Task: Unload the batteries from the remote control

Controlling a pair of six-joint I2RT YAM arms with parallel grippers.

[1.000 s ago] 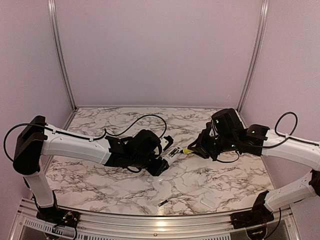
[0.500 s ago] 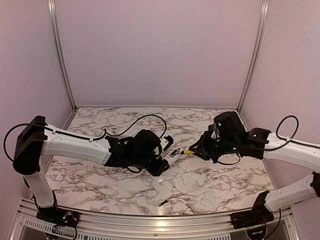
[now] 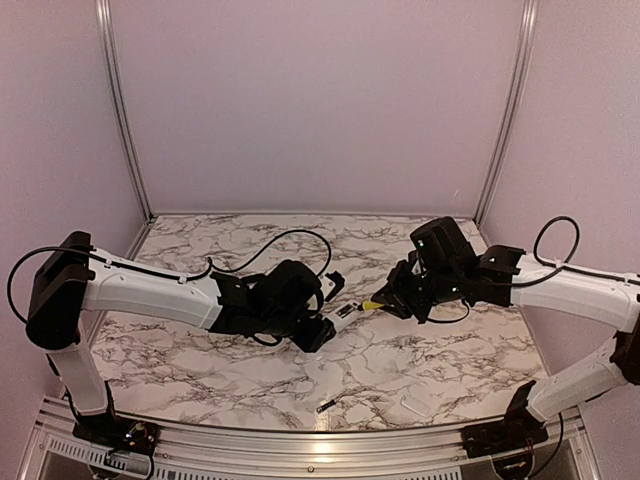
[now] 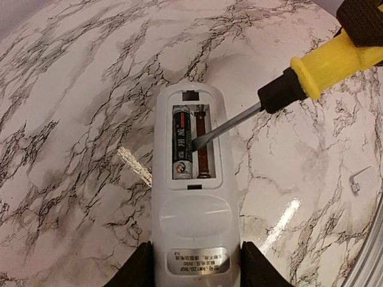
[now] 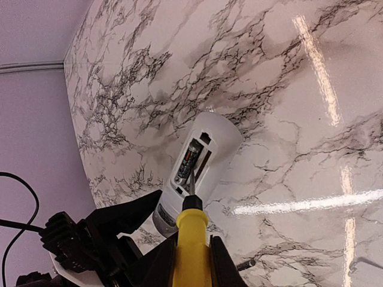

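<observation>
Remote control (image 4: 191,221) sits clamped between left fingers (image 4: 139,269).

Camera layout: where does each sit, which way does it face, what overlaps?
Top external: above and behind the bases, facing down onto the marble table; left arm and right arm show.
Left wrist: on the left arm, looking along the left gripper at the remote control it holds; finger edges show.
Right wrist: on the right arm, looking down the screwdriver in the right gripper; finger edges show.
Shared: both wrist views see the open compartment with one battery.
</observation>
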